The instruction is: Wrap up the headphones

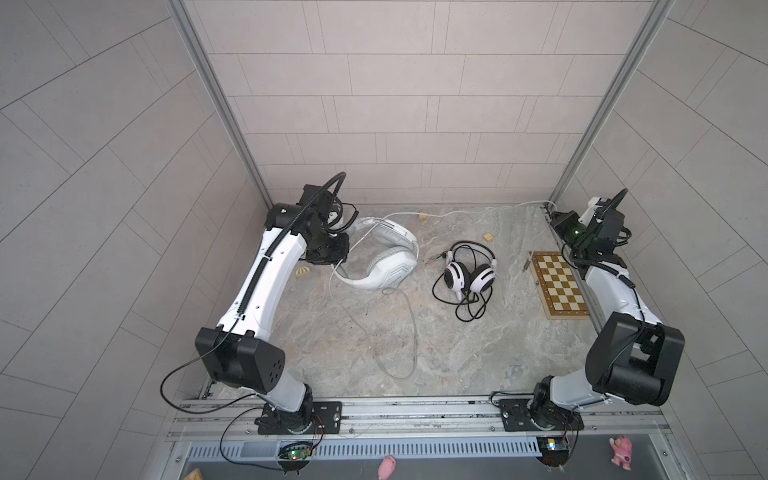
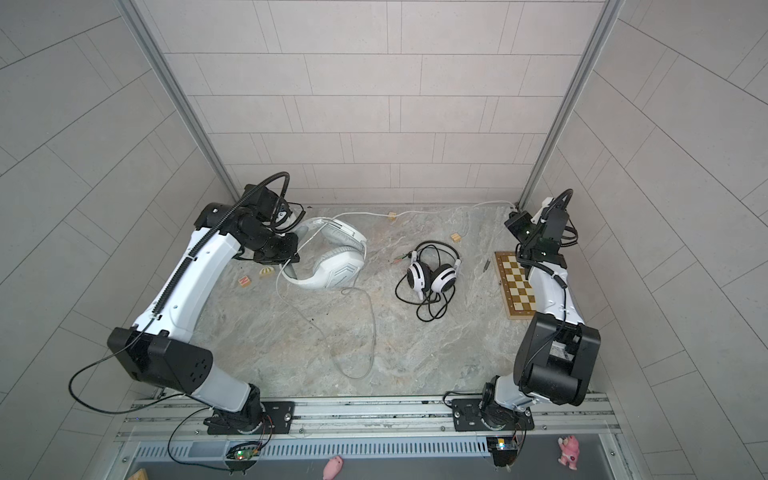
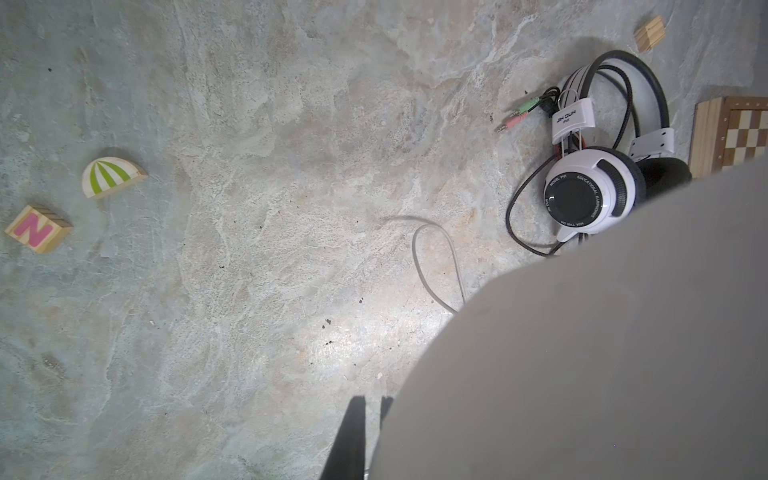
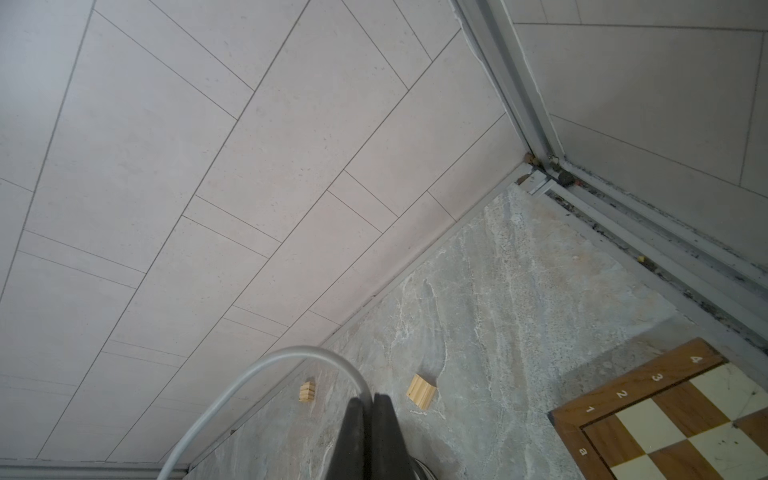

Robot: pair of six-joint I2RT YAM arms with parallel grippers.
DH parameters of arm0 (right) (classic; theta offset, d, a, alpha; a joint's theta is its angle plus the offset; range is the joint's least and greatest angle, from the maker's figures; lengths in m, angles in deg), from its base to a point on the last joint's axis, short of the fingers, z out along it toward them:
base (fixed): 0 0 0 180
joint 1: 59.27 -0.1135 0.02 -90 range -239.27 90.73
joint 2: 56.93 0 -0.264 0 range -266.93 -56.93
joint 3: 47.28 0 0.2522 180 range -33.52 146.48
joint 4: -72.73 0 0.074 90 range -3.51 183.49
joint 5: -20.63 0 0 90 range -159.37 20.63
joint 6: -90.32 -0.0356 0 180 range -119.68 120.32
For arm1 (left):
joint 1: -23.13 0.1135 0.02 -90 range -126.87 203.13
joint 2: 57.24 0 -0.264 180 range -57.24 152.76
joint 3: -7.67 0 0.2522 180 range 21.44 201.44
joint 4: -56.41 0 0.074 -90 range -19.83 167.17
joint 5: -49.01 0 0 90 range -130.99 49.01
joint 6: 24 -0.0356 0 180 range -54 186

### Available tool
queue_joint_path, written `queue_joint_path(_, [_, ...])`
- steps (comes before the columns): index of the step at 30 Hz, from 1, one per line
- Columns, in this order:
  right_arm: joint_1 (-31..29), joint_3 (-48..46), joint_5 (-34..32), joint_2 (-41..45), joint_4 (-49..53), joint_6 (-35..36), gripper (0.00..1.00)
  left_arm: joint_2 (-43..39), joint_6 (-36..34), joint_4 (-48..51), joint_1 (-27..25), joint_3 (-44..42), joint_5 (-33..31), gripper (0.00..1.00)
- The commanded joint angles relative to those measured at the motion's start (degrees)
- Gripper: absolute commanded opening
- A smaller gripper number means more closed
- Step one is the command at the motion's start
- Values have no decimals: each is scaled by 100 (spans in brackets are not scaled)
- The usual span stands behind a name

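- The white headset [image 1: 386, 257] is held up above the table [image 1: 478, 357] by the left gripper, left of the centre in both top views, with its band toward the left.
- The left gripper [image 3: 372, 402] is at the left side of this headset. In the left wrist view the headset is very near the camera and fills the lower right of the frame as a blurred grey shape.
- The left jaws are almost pressed together, with only a thin slit between them. One finger is half hidden behind the headset.
- The right gripper [image 4: 369, 399] has its jaws pressed together and pinches the grey cable [image 4: 257, 370]. The cable bends out from the tips toward the lower left of the right wrist frame.
- In a top view this cable [image 1: 478, 210] runs from the white headset along the back edge to the upper right corner of the table. Another part of it makes a long loop toward the lower centre.
- The black headset [image 1: 469, 272] lies just right of the centre, well apart from both grippers. Its black cable [image 1: 469, 309] lies in loose loops around and below it.
- The chessboard [image 1: 561, 286] lies at the right edge, partly under the right arm.
- In the left wrist view an N block [image 3: 37, 228] and a striped half-round piece [image 3: 112, 176] lie at the left of the frame.
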Motion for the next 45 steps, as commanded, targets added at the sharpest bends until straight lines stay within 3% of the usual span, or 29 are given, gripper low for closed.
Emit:
queue_joint_path(1, [116,-87,-373,-161,163,119,3,-286,27,-194,138,-39,484,0])
queue_joint_path(11, [362,-251,-1093,-664,349,311,5,-409,108,-342,435,-83,838,0])
queue_joint_path(14, [281,-244,-955,-699,282,321,7,-455,154,-418,456,-150,883,0])
queue_joint_path(16, [24,-52,-905,-698,521,688,10,-428,217,-459,450,-158,925,0])
queue_joint_path(19, [-435,393,-747,-718,1108,1159,18,-329,227,-420,446,-106,1045,0])
queue_joint_path(23, [-985,601,-896,-498,1545,1641,43,-393,222,-364,421,-128,805,0])
queue_joint_path(25, [-1185,659,-882,-320,1727,1818,50,-413,146,-290,385,-118,640,0])
queue_joint_path(27, [-1399,573,-489,-115,1524,2035,54,-431,81,-231,334,-177,541,0])
queue_joint_path(30, [-1837,450,610,50,1131,2372,56,-413,27,-235,229,-275,558,0])
queue_joint_path(33, [-2543,53,1537,145,590,2844,60,-316,-61,-179,108,-193,606,0])
queue_joint_path(39, [-3482,-407,1734,-314,-216,3034,69,-216,-72,-48,-24,30,595,0])
queue_joint_path(41, [-3766,-271,1835,-550,-165,3155,91,-174,-77,18,-56,126,580,0])
queue_joint_path(45, [-4234,-116,1793,-765,-224,3312,95,-197,-55,64,-101,177,553,0])
